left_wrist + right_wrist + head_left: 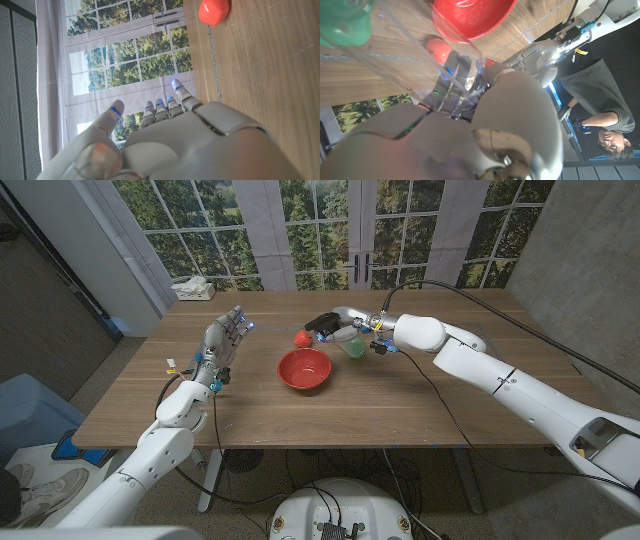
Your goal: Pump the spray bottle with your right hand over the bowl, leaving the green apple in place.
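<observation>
Gripping a clear spray bottle [347, 342], the right hand [335, 325] holds it tilted just beside the red bowl's [304, 368] far rim, fingers wrapped around its body. A small red object [301, 338] lies on the wooden table [400, 410] behind the bowl. The left hand [224, 338] stands upright, fingers spread, holding nothing.

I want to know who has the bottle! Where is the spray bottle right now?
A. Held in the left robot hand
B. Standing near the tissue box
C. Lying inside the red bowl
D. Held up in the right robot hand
D: the right robot hand grips the clear spray bottle beside the red bowl.
</observation>
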You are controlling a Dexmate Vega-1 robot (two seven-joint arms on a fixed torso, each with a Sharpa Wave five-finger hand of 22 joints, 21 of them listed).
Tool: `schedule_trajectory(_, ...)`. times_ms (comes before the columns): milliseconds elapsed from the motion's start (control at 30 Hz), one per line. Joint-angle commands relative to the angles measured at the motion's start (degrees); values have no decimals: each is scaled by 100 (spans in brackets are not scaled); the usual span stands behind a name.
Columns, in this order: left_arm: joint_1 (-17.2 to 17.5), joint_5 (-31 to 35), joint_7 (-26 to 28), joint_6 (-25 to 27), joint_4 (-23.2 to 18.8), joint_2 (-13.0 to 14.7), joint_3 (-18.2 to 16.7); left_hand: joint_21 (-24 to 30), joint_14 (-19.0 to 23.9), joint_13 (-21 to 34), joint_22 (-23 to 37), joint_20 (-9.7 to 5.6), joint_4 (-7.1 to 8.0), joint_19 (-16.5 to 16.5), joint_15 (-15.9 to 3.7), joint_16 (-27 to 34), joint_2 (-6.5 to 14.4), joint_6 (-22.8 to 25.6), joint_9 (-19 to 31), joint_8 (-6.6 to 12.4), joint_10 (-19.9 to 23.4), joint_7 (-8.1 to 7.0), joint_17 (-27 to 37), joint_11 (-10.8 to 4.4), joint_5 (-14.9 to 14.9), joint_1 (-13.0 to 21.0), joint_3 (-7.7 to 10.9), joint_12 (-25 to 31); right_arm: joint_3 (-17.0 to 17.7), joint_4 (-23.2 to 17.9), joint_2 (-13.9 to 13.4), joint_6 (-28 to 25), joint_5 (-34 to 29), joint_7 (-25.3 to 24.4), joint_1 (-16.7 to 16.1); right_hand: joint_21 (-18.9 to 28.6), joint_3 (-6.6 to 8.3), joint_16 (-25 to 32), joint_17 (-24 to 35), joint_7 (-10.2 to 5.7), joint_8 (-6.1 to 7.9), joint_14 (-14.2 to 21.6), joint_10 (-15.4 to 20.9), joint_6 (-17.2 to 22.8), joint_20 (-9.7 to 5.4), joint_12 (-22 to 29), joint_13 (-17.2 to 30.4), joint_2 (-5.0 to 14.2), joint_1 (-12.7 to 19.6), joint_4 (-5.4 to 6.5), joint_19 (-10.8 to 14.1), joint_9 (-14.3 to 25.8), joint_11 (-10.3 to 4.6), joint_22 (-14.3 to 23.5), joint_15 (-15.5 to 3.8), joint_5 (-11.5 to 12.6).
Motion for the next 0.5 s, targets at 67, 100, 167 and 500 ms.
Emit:
schedule_trajectory(67,-33,10,2,-10,35,-14,11,-35,-12,16,35,1,2,39,-83,-3,409,21,30,13,-43,-23,-2,-15,22,-55,25,-14,-16,8,26,-113,-19,51,39,-36,613,227,204,123,714,16,-241,-857,-681,6,37,101,64,-171,28,-1042,-82,21,-814,-8)
schedule_trajectory(100,-37,-5,-12,-12,43,-19,11,-38,-10,16,35,0,3,39,-83,-2,407,20,30,13,-46,-25,-2,-6,22,-56,25,-15,-8,32,34,-79,10,48,33,-39,618,227,208,210,625,-12,-263,-891,-682,18,52,92,74,-183,31,-1151,-95,21,-815,-9)
schedule_trajectory(167,-42,4,-4,-12,51,-20,13,-42,-11,16,35,-1,3,42,-82,-2,405,20,30,13,-48,-28,-1,-6,21,-57,26,-16,-29,18,29,-116,-26,78,65,-45,618,238,210,251,485,-19,-277,-1030,-686,28,55,101,68,-168,29,-1270,-100,19,-812,-9)
schedule_trajectory(500,-62,-20,-40,-35,98,-29,2,-61,-13,16,36,1,5,47,-82,-3,402,24,31,14,-49,-38,-1,-7,21,-61,30,-15,-59,77,73,-89,-17,120,125,-32,704,365,225,296,-418,-140,-395,-1320,-685,28,-65,124,0,-131,-11,-2105,-19,33,-810,12)
